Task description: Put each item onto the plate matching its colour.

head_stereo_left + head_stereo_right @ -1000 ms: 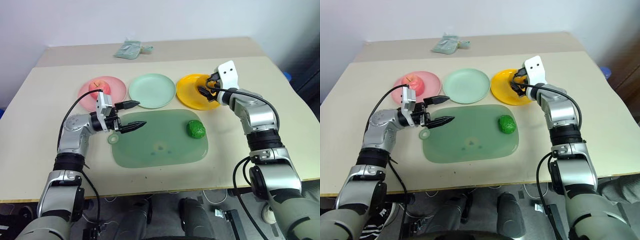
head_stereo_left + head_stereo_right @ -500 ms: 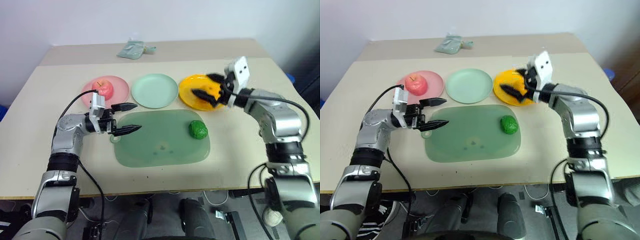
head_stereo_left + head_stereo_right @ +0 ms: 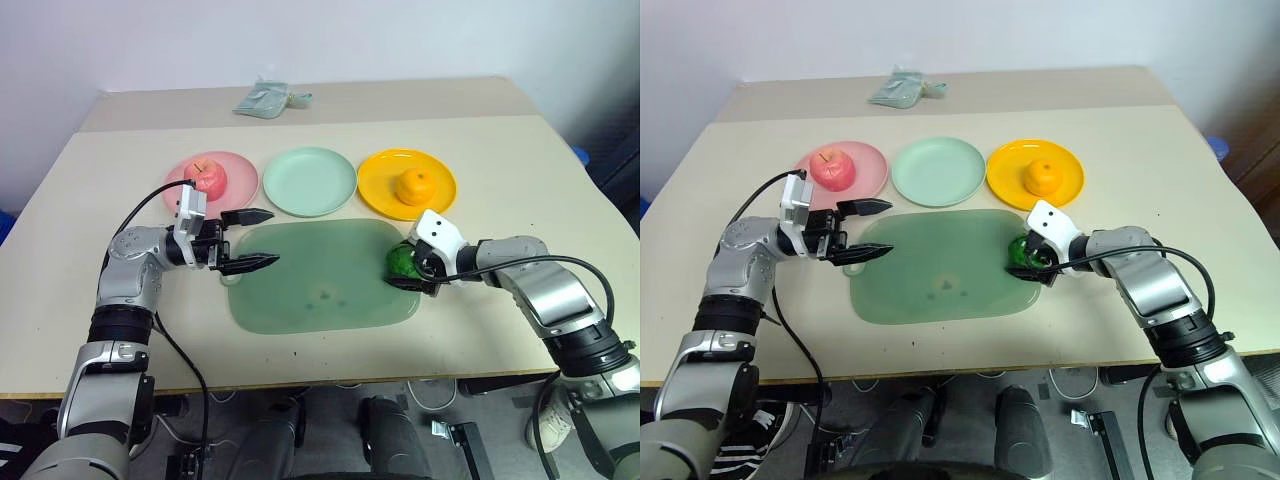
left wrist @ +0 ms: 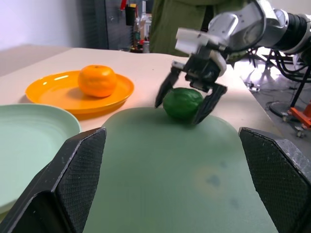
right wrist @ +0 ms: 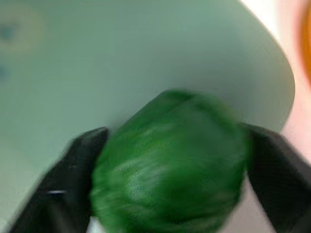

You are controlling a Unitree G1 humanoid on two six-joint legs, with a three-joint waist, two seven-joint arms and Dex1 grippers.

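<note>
Left gripper (image 3: 250, 240): level over the far-left corner of the green cutting board (image 3: 320, 290), fingers spread wide, nothing between them. Just beyond it, red-pink apple (image 3: 210, 177) resting on the pink plate (image 3: 180, 180). Beyond and to its right, pale mint plate (image 3: 314, 181), bare.

Through the left wrist view: board stretching ahead between the two wide fingers, mint plate (image 4: 29, 145) at one side, orange (image 4: 97, 80) on the yellow-orange plate (image 4: 58, 92) farther off, and the right gripper (image 4: 188, 99) seen from the front, astride the green ball (image 4: 182, 103).

Right gripper (image 3: 1028, 262): at the board's far-right corner, angled down, fingers closed onto the dark green bumpy ball (image 3: 1024, 252), one finger on each side, ball low at the board surface. Right wrist view: ball (image 5: 170, 160) close up between the two black fingers, board edge curving behind it.

Beyond the right gripper, orange (image 3: 414, 187) centred on its plate (image 3: 440, 200). Open desk (image 3: 520, 170) to its right, out to the edge.
</note>
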